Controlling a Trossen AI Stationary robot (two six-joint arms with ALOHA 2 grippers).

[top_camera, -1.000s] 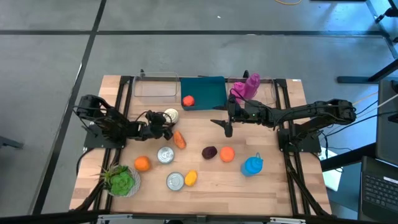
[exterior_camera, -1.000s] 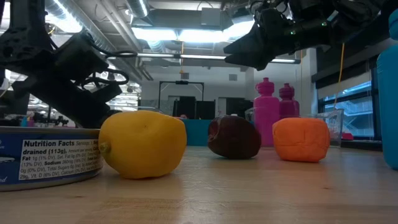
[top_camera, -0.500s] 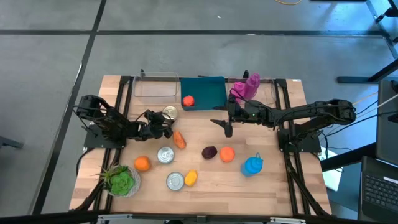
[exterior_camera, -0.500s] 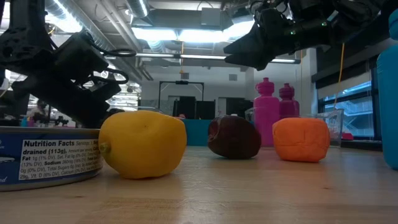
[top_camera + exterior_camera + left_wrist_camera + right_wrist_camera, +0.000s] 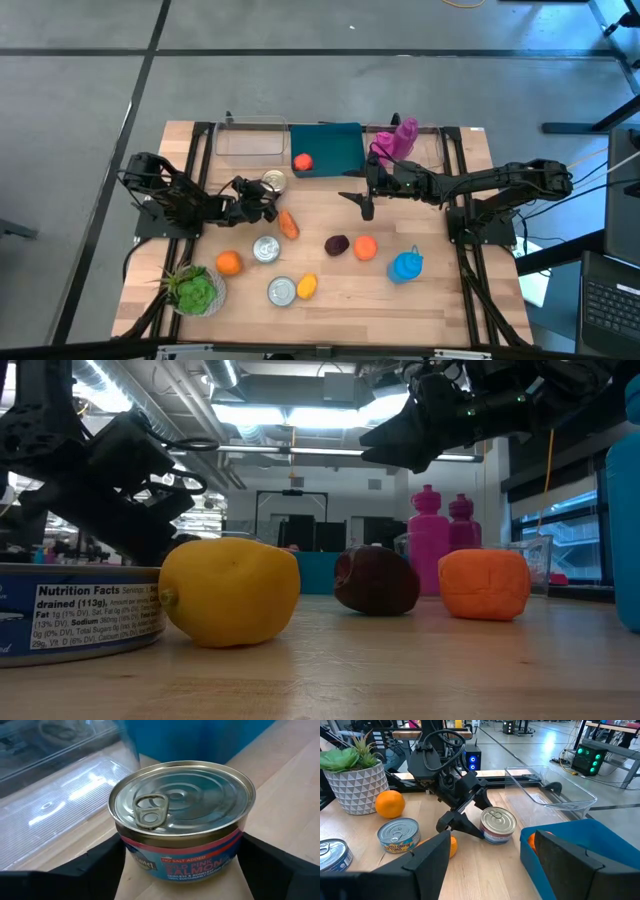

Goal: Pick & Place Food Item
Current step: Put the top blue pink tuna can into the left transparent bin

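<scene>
A salmon can [image 5: 182,815] with a ring-pull lid stands upright on the wooden table [image 5: 440,300], just in front of the clear container [image 5: 248,140]. It also shows in the high view [image 5: 272,182] and the right wrist view [image 5: 498,824]. My left gripper [image 5: 263,193] reaches in from the table's left, one finger on each side of the can. My right gripper [image 5: 365,206] hangs open above the table's middle, near the blue bin [image 5: 327,150], with nothing between its fingers [image 5: 427,865]. My left gripper has the salmon can's round wall [image 5: 131,854] between its two fingers, one on each side, low on the label. The fingers [image 5: 95,870] come from the table's left, slanting a little downward. The can stands upright with its base on the table.
A red fruit [image 5: 302,161] lies in the blue bin. On the table lie a carrot [image 5: 289,224], an orange [image 5: 229,263], two more cans [image 5: 265,249] [image 5: 282,290], a lemon [image 5: 307,286], a dark plum [image 5: 337,245], an orange piece [image 5: 365,247], a blue bottle [image 5: 405,265], a potted plant [image 5: 195,290] and pink bottles [image 5: 398,140].
</scene>
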